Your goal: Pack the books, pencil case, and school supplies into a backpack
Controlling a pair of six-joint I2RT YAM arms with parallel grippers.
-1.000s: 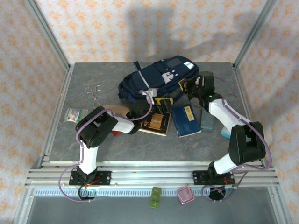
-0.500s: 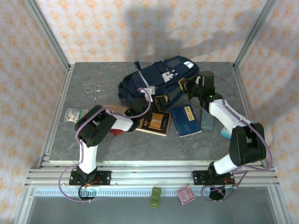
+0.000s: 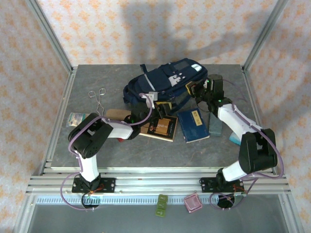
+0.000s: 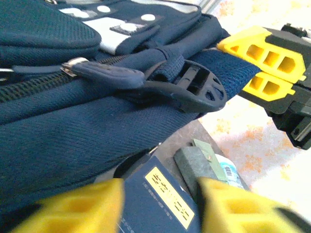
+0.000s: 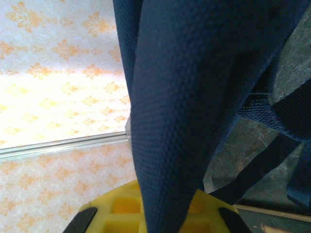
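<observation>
Both at backpack: right end effector clamped on its fabric; left end effector half open, empty, zipper pull just ahead, lying crosswise.

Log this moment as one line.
left gripper open, facing zipper pull | right gripper shut on backpack fabric | tan book, blue book outside backpack
</observation>
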